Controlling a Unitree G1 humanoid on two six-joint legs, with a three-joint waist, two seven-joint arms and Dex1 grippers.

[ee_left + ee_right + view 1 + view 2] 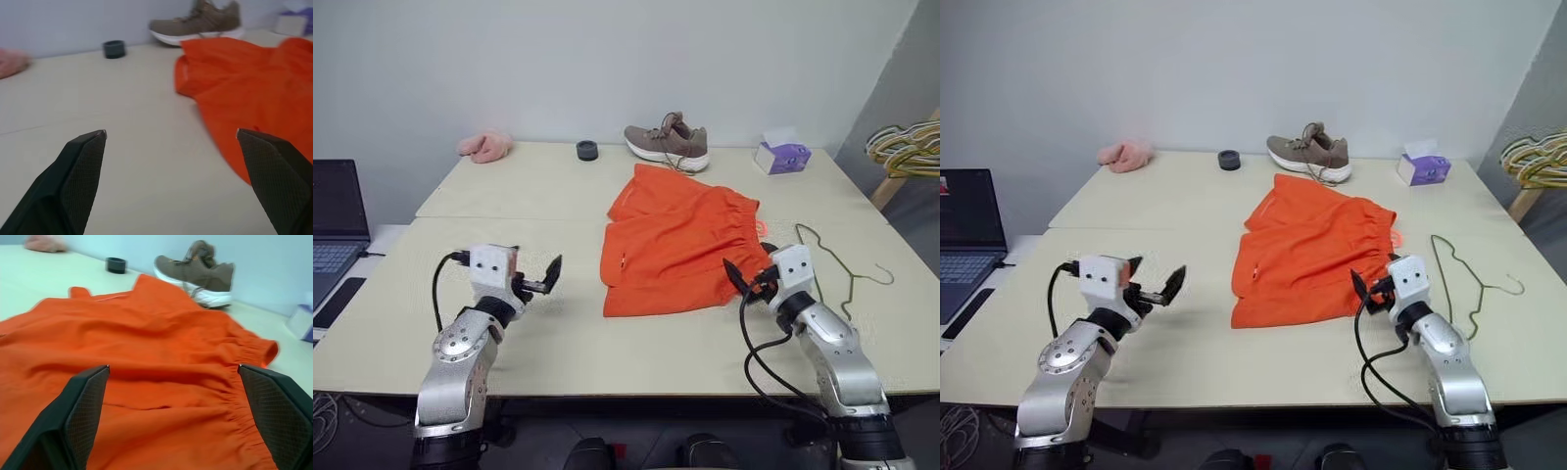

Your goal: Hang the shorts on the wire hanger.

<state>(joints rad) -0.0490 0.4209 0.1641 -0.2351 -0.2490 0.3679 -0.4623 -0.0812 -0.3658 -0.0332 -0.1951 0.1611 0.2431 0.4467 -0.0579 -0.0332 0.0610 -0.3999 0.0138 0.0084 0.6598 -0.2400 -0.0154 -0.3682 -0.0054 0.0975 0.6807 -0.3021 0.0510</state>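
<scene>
A: Shorts orientation?
B: Flat mid-table, waistband toward the robot's right, legs toward its left; soft orange cloth, gathered elastic edge.
A: Hanger?
B: Wire hanger, thin olive-gold triangle, lies just right of the waistband, hook pointing right.
A: Grippers?
B: Left gripper spread wide, empty, left of the shorts. Right gripper wide, empty, over the waistband.
</scene>
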